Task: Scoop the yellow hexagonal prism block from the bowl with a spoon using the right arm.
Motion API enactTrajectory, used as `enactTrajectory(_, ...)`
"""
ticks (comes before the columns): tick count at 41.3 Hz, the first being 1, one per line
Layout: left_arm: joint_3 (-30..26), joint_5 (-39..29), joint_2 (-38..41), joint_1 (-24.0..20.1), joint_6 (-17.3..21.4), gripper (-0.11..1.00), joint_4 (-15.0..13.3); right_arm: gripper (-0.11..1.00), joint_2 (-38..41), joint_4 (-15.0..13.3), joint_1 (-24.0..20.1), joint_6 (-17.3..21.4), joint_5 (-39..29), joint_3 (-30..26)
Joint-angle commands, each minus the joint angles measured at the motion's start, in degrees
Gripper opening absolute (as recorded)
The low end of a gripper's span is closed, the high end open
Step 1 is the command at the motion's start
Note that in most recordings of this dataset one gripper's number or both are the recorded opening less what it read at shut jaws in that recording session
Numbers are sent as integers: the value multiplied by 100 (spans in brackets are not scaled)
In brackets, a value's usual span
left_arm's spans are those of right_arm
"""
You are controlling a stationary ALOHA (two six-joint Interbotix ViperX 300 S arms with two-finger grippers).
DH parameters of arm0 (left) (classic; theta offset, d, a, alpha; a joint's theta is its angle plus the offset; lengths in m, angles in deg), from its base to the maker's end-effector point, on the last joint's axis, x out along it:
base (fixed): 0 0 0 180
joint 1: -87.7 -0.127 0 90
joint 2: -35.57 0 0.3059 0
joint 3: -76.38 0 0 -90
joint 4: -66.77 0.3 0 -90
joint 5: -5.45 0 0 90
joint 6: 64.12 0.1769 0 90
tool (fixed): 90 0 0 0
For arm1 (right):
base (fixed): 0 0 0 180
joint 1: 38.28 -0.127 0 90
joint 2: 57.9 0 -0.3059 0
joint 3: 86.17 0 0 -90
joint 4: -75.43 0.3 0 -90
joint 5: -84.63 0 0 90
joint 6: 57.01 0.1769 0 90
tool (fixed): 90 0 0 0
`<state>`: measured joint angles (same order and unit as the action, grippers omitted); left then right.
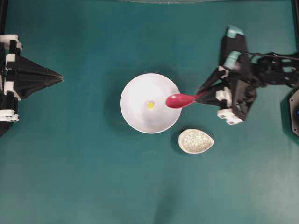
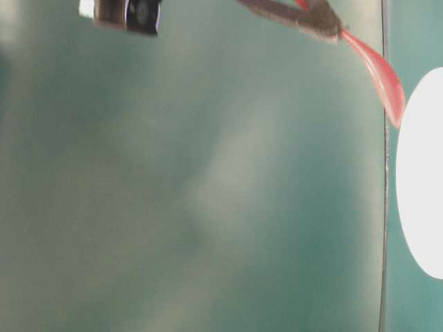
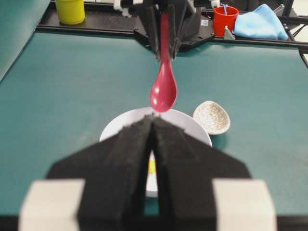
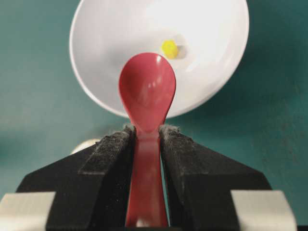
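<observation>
The yellow hexagonal prism block (image 1: 150, 104) lies near the middle of the white bowl (image 1: 140, 122). My right gripper (image 1: 202, 95) is shut on the handle of the pink-red spoon (image 1: 180, 100). The scoop hangs over the bowl's right rim, above and apart from the block. In the right wrist view the spoon (image 4: 147, 91) sticks out from the gripper (image 4: 147, 130) towards the block (image 4: 169, 48) in the bowl (image 4: 106, 43). My left gripper (image 1: 60, 78) is shut and empty at the far left. In the left wrist view it (image 3: 153, 118) points at the bowl (image 3: 120, 127).
A small speckled beige dish (image 1: 195, 140) sits just below and right of the bowl. In the left wrist view a yellow cup (image 3: 70, 10), a red cup (image 3: 225, 18) and a blue cloth (image 3: 260, 21) stand behind the right arm's base.
</observation>
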<state>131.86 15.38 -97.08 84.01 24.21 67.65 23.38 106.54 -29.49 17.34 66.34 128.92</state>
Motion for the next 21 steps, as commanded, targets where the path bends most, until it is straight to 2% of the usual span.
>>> enactTrajectory(1,-167,79,44,-9,9,0,0,26,229,-53,35,-9,-176,-378)
enactTrajectory(11,-167,114,18,-9,-9,0,0,26,1028,-615,44,53,-554,-1055)
enactTrajectory(21,-167,114,9,-9,-26,0,0,26,1521,-694,62,62,-896,-1362)
